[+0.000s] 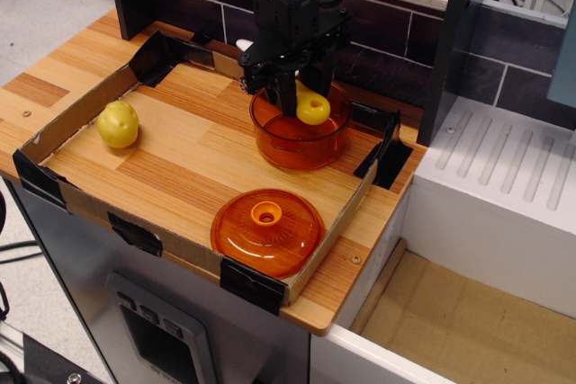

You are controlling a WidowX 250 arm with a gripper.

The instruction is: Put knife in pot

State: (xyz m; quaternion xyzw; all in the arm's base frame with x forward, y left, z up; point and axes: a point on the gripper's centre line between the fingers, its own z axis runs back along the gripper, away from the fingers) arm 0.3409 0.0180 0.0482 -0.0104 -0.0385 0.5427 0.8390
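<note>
My fingers (300, 87) pinch the knife (310, 107), its yellow handle hanging over the pot (300, 137); letting go off-centre could bounce it off the rim onto the tray (162, 186).

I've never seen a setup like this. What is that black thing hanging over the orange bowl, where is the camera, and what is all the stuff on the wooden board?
The black thing is the end of a robot arm; its pincer is shut on a toy knife, gripping it so the yellow handle hangs down over the open orange pot. The one camera stands off the table, looking down at an angle from the front. The wooden table carries a shallow cardboard tray with taped corners. In the tray are the pot, its separate orange lid lying near the front edge, and a yellow toy potato on the left.
</note>
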